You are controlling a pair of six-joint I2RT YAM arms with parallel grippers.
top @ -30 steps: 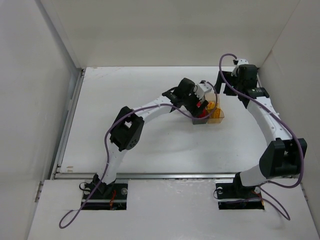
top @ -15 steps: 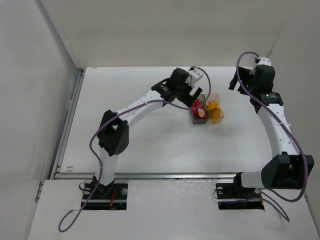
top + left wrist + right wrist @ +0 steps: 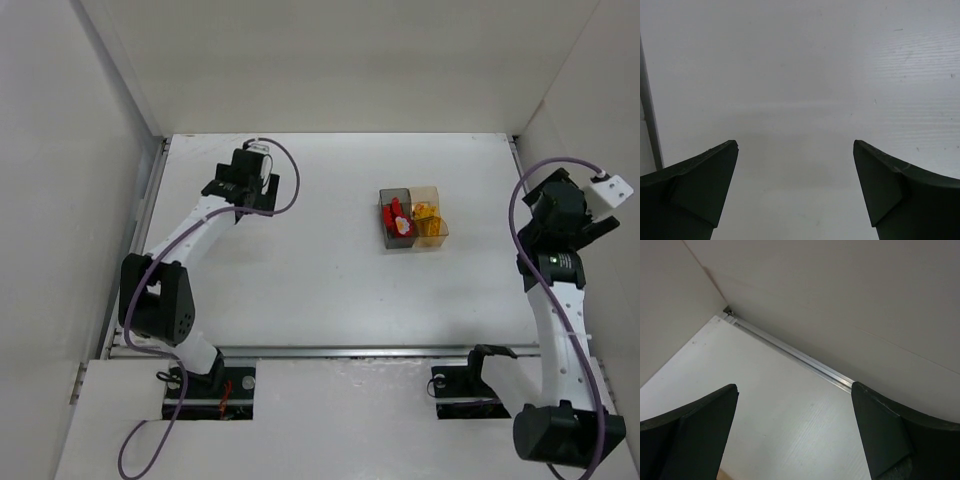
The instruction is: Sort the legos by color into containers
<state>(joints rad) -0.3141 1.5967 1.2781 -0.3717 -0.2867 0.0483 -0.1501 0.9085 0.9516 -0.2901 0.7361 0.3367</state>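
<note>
The two joined containers stand right of the middle of the table, a little toward the back. The smoky grey one (image 3: 393,197) holds red legos (image 3: 397,219), one with a white face. The amber one (image 3: 436,232) holds yellow legos (image 3: 428,211). My left gripper (image 3: 243,203) is far to the left near the back, open and empty; its wrist view (image 3: 795,150) shows only bare table. My right gripper (image 3: 583,222) is at the far right edge, open and empty; its wrist view (image 3: 794,392) shows the table corner and walls.
White walls enclose the table on three sides. A metal rail (image 3: 140,245) runs along the left edge and another (image 3: 805,361) along the wall in the right wrist view. A rail (image 3: 330,351) crosses the front by the arm bases.
My left gripper has pulled away from the grey container far to the left. My right gripper has swung from the back out to the right edge. The red legos now lie uncovered in the grey container.
</note>
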